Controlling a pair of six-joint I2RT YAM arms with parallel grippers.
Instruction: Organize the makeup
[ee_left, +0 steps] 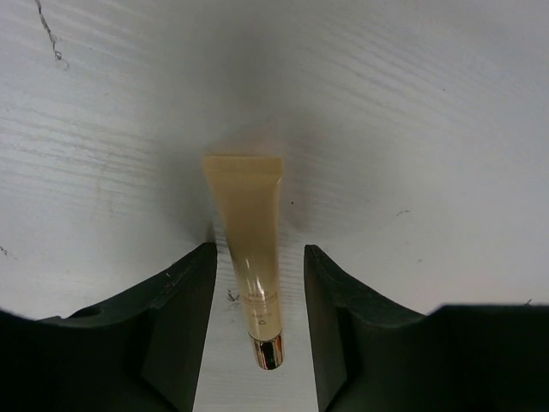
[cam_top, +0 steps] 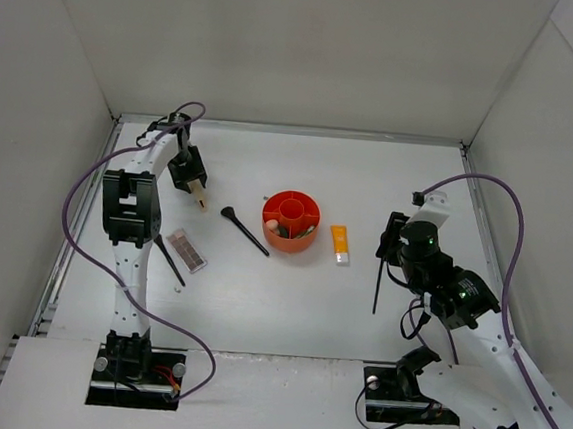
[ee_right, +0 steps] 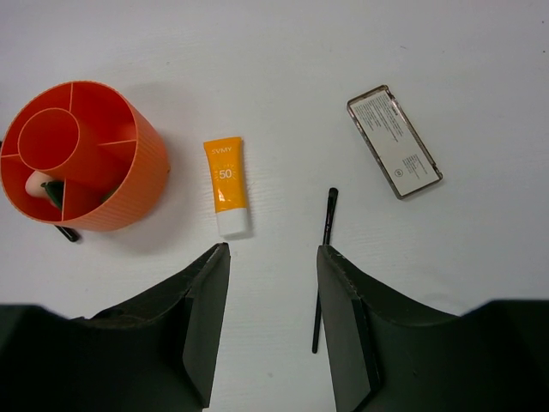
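Left wrist: left fingers [ee_left: 184, 326] spread, flanking a glossy, tapered beige tube [ee_left: 249, 249] — right fingers [ee_right: 197, 326] spread too.

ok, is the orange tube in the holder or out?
Out. The orange tube lies flat beside the red-orange holder, with a clear gap between them.

White table [cam_top: 288, 310]: holder [cam_top: 291, 222], tube [cam_top: 339, 244], palette [cam_top: 187, 250], brushes [cam_top: 245, 230]
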